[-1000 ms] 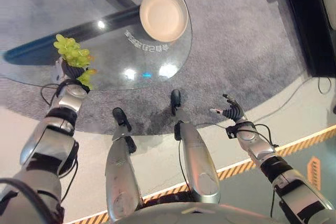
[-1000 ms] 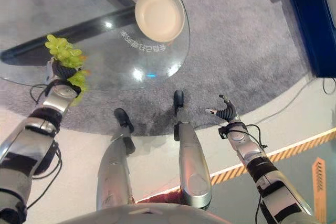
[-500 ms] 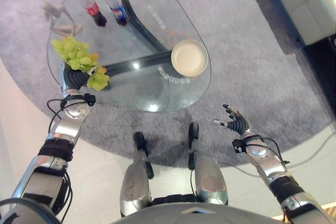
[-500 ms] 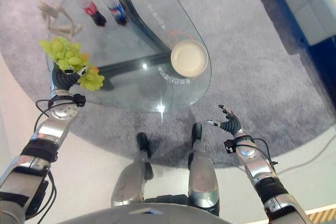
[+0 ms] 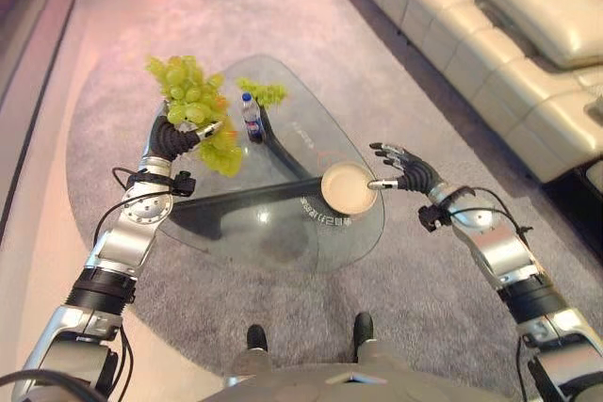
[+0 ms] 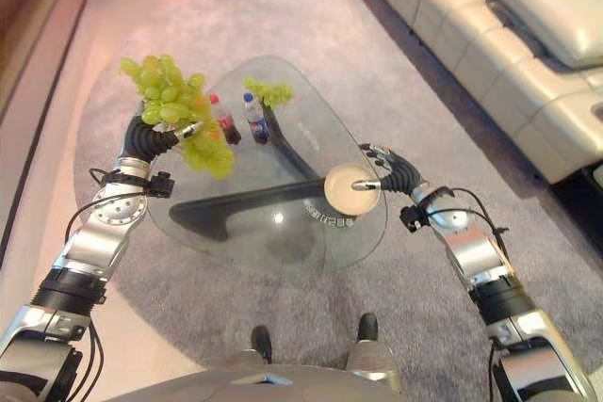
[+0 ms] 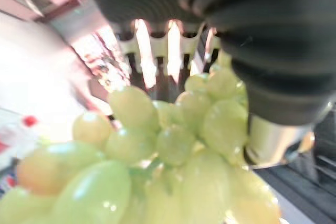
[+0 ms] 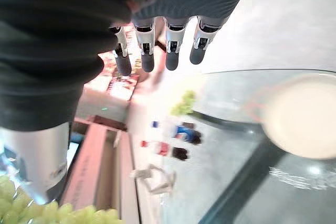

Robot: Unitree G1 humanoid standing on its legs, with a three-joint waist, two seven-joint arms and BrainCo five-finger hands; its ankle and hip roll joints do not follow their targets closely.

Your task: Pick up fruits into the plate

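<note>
With the left hand [image 5: 174,136] curled round a grape bunch [image 5: 193,105] lifted at the table's left, the plate [image 5: 347,187] at right holds nothing. Right hand [image 5: 403,167] hovers beside the plate, fingers spread, holding nothing. Another bunch [image 5: 261,92] waits at the far edge.

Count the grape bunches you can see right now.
2: one bunch of green grapes in the left hand, a second bunch on the glass table's far end.
</note>
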